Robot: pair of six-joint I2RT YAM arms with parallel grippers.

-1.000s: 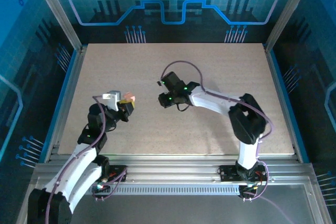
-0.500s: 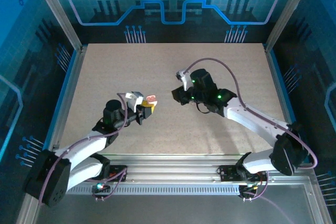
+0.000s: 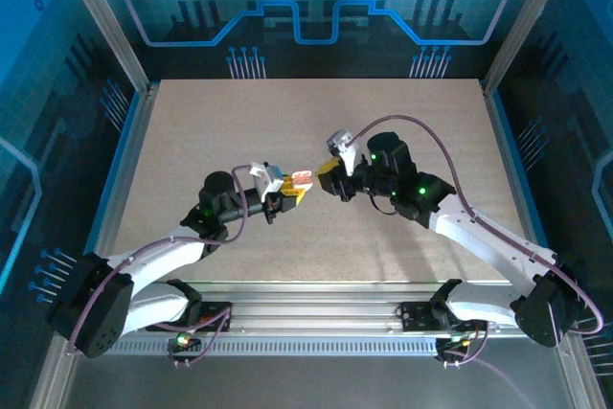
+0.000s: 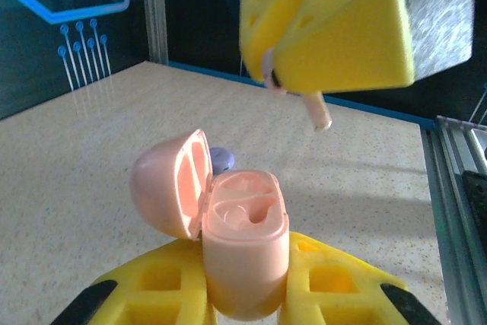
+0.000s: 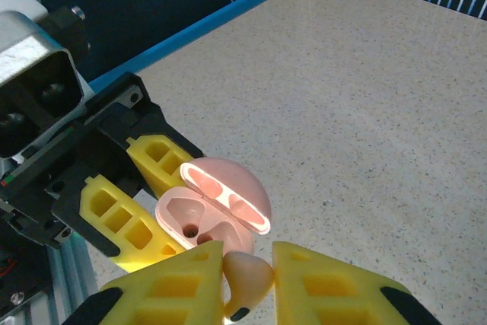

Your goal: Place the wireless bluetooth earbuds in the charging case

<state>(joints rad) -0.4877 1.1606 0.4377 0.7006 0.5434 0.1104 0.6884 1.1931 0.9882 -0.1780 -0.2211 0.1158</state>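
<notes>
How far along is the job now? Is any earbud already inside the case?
Done: the case is open, lid back, clamped in the left gripper. Its wells look empty: nothing seated yet. In hand: the right gripper pinches one earbud, stem down, near the case, not touching. Left: seat it, then the second; a lavender bit behind the case may be that one.

Left arm [image 3: 165,254], right arm [image 3: 479,232] angled inward, jaws clamped

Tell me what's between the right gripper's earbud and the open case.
Nothing: the left wrist view shows an open gap between earbud and case.
</notes>
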